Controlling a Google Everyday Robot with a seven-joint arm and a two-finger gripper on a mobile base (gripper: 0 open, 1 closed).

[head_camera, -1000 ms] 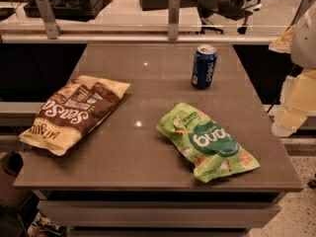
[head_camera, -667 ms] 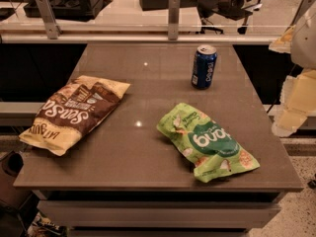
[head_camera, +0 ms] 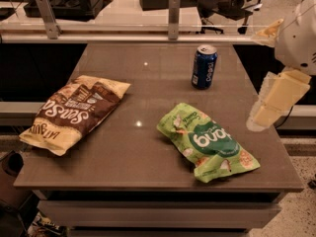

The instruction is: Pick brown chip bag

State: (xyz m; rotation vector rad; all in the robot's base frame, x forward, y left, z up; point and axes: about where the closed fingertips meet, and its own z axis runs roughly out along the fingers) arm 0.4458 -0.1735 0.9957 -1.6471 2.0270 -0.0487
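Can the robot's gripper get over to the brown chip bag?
Probably yes. The gripper hangs beside the right edge of the table; the brown chip bag lies on the left, top uncovered. The green bag and blue can sit between, but it could likely pass above them.

The gripper (head_camera: 261, 115) is held off the right edge of the table (head_camera: 143, 174), level with the gap between the blue soda can (head_camera: 204, 66) and the green snack bag (head_camera: 207, 142). A straight path across to the brown chip bag (head_camera: 74, 111) at the left edge is narrowed by these two: the can stands upright toward the far right, and the green bag lies flat at the near right. A broad bare strip of tabletop is left down the middle, and the space above the brown bag is unobstructed. The far edge is closed off by a rail (head_camera: 108, 29) with two upright posts (head_camera: 174, 16).
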